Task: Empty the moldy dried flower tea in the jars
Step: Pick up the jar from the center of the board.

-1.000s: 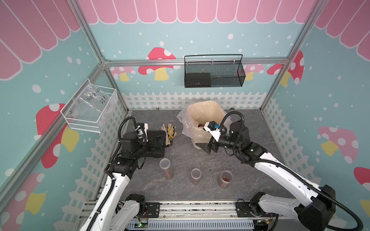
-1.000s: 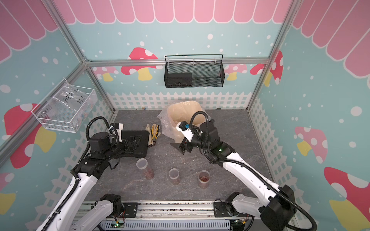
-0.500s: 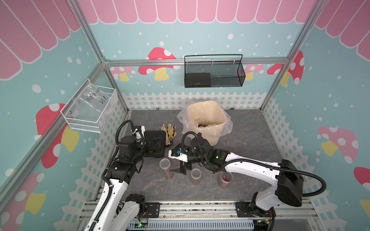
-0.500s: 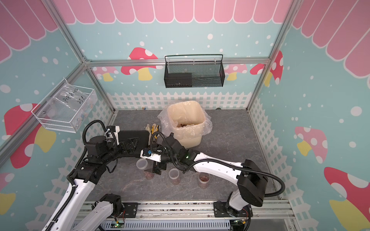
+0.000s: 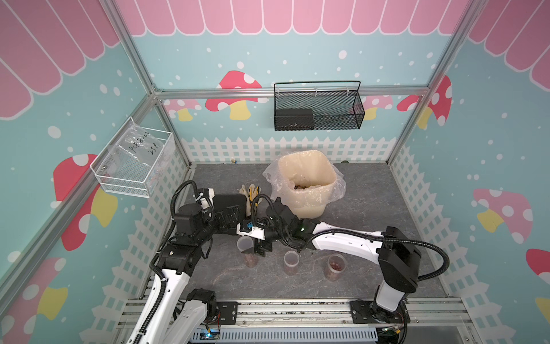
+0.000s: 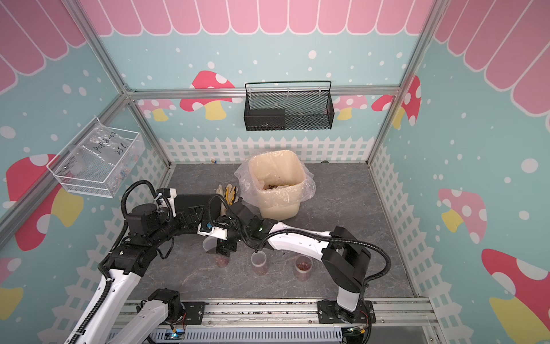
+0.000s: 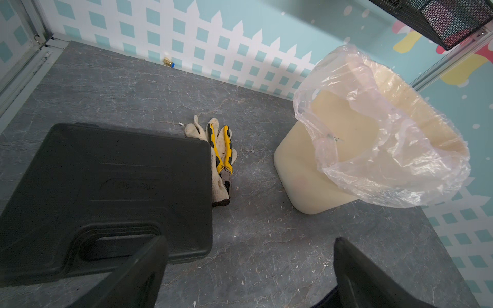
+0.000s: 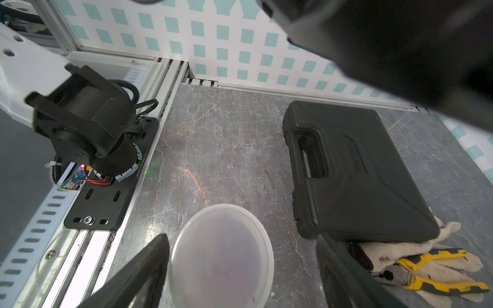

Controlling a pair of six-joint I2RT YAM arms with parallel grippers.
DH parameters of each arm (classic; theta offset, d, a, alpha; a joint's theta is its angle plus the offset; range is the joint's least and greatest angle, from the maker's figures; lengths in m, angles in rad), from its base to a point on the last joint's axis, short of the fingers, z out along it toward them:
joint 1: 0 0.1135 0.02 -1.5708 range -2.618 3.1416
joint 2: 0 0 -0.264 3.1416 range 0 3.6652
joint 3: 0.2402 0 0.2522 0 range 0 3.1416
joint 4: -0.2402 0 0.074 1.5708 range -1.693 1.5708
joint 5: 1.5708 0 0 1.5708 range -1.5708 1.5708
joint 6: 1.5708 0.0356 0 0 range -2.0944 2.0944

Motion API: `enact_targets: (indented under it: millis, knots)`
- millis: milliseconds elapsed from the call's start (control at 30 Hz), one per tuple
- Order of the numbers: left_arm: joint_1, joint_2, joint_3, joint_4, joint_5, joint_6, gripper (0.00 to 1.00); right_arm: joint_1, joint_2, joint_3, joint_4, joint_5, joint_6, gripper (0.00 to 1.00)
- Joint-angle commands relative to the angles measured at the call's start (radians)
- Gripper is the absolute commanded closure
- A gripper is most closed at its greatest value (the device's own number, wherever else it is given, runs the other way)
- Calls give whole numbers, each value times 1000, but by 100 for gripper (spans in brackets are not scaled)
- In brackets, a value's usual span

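My right gripper [image 8: 240, 240] straddles the lidded jar [image 8: 221, 253] near the desk's front edge to grasp it, jaws seemingly not yet clenched. The left gripper [image 7: 249, 240] waits spread.

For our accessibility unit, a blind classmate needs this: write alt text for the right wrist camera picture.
The right gripper straddles a lidded jar from above, jaws open, its translucent lid faintly tinted red. Beyond it on the grey table lie a black tool case and work gloves with yellow-handled pliers.
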Motion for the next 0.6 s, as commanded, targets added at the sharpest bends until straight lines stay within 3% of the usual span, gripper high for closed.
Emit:
enact_targets:
  millis: [0, 567]
  knots:
    - [1, -8, -12, -10, -5, 9, 1, 6, 28, 31, -22, -41, -6, 21]
    - [4, -11, -15, -8, -4, 7, 0, 7, 42, 42, -19, -87, 17, 57]
